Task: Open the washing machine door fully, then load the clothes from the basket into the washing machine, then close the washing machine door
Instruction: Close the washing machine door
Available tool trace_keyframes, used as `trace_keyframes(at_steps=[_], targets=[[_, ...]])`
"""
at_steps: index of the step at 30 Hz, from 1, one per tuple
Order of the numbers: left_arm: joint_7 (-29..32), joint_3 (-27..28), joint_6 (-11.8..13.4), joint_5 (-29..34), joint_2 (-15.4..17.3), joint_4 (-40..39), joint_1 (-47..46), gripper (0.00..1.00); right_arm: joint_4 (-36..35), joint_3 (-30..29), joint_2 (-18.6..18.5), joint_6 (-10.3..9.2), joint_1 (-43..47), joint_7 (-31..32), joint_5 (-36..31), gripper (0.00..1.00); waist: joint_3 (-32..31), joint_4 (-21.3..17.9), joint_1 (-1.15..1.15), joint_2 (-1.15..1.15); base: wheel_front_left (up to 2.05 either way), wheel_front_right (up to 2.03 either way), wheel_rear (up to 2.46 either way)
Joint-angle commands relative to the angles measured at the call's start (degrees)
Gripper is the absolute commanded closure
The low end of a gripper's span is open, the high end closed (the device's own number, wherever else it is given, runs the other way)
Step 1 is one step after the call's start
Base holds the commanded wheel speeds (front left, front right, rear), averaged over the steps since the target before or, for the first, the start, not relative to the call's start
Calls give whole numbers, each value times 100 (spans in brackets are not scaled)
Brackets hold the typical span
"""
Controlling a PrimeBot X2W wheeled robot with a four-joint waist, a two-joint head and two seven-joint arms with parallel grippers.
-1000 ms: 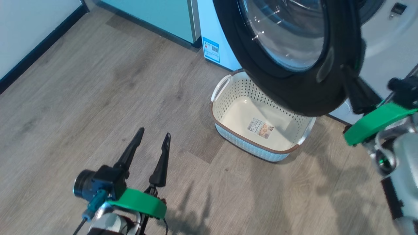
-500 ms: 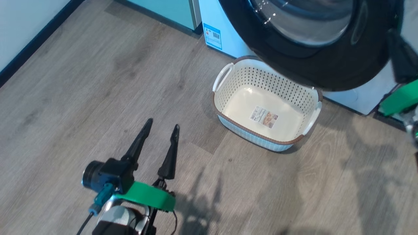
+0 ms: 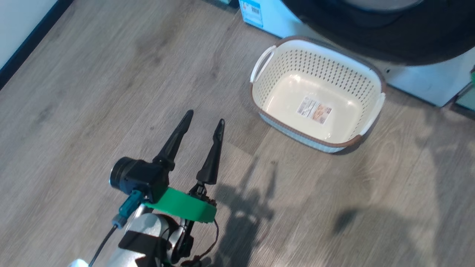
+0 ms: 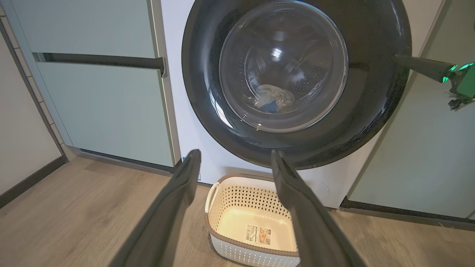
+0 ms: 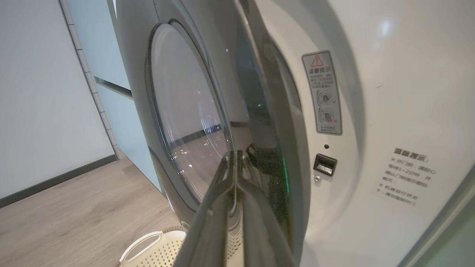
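Observation:
The basket [image 3: 319, 66] stands with nothing in it on the floor before the washing machine [image 3: 426, 79]. The washing machine door [image 4: 371, 111] is nearly closed, a narrow gap left at the latch side [image 5: 324, 165]. Through its glass the clothes [image 4: 276, 98] lie in the drum, pale with a blue patch. My right gripper [image 5: 234, 154] is shut and empty, its tips against the door's black rim [image 5: 271, 111]; the right gripper [image 4: 399, 58] meets the door's right edge in the left wrist view. My left gripper [image 3: 206, 115] hangs open over the floor, left of the basket [image 4: 245, 196].
Pale green cabinets [image 4: 104, 104] flank the machine on the left and another panel [image 4: 419, 155] on the right. A dark skirting [image 3: 22, 52] runs along the left wall. A blue-and-white sticker [image 3: 252, 9] sits low on the machine. Wood floor [image 3: 92, 74] spreads to the left.
The head camera has tilted down and the picture has shifted. The door has swung closer to the machine and no longer overhangs the basket. The left gripper stays open.

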Motion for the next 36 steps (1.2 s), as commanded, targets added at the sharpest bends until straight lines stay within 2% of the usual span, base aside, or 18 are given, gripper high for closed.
trace_keyframes(at_steps=[1,13,22,30,36], targets=[[-33,154,-18,63,45,-190,-170,0,-105,51,-89,-19,-239,-60,29,100,108,55,0,0,0,0,0],[-33,-11,-23,-14,-28,-235,-443,0,545,219,-460,-19,-1249,-140,61,100,559,261,0,0,0,0,0],[-33,-152,95,-152,-31,-217,-543,0,849,473,-564,-19,-1703,-237,117,100,639,288,0,0,0,0,0],[-33,-190,123,-153,-32,-189,-585,0,976,699,-542,-19,-1742,-278,170,100,605,250,0,0,0,0,0],[-33,-126,122,-100,-32,-160,-544,0,639,824,-443,-19,-1329,-285,194,100,493,119,0,0,0,0,0]])
